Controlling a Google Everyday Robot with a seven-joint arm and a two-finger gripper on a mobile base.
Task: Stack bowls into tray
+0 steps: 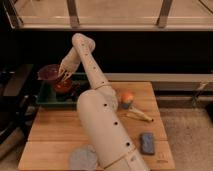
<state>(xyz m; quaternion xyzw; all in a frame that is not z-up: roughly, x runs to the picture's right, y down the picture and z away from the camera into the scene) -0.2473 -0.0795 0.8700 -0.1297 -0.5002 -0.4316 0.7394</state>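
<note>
Up at the back left corner of the wooden tabletop (55, 127) sits the green tray (47, 99), and everything below is placed against it. The arm (100, 115) reaches over the tray, and the gripper (63, 75) hangs just above the tray's middle. Its fingers (66, 73) close on the right rim of the dark purple bowl (49, 73), which is held up above the tray's left half, tilted slightly. The red-orange bowl (63, 86) rests inside the tray, directly under the fingers and just below the lifted bowl. Right of the tray, well apart, stands an orange fruit (127, 96), with a banana (139, 116) in front of it. Farther forward lie a blue sponge (147, 142) and a round grey cloth (83, 158).
</note>
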